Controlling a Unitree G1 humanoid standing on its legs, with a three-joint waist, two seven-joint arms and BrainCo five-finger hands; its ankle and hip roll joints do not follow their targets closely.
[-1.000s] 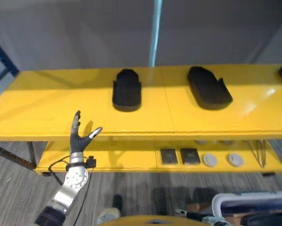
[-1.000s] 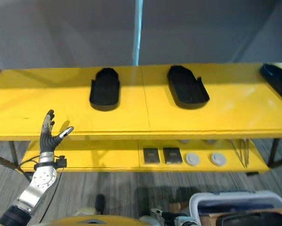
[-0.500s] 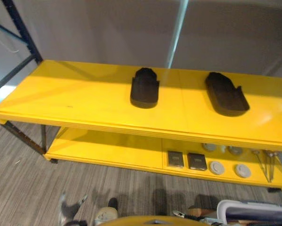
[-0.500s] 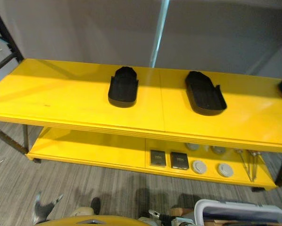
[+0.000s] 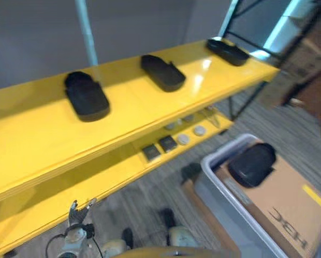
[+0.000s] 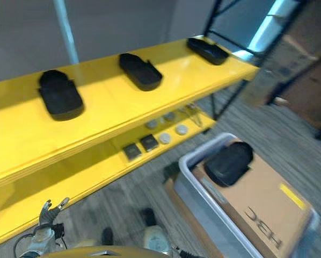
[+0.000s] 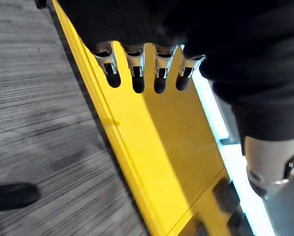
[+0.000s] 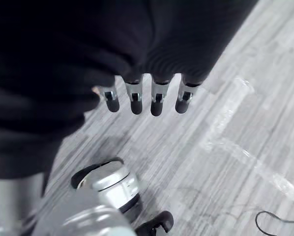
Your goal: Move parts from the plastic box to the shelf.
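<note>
While three black moulded parts lie spaced along the top board of the yellow shelf [image 5: 37,140], a fourth one [image 5: 251,164] of the same dark kind rests inside the grey plastic box [image 5: 217,185] on the carpeted floor [image 6: 289,134], lying on a brown cardboard carton; of those on the shelf, the left part [image 5: 86,95] sits well apart from the middle part [image 5: 162,72], and the far part [image 5: 227,51] lies near the shelf's end beside a dark rack post [image 6: 211,16]; on the lower board several small square dark pieces [image 5: 159,148] and pale round discs [image 5: 191,135] stand in a row; the left hand [image 5: 78,210] shows low before the shelf's lower edge, its fingers [image 7: 136,64] straight and spread, holding nothing; the right hand's fingers [image 8: 155,96] hang relaxed over the grey floor, likewise empty.
</note>
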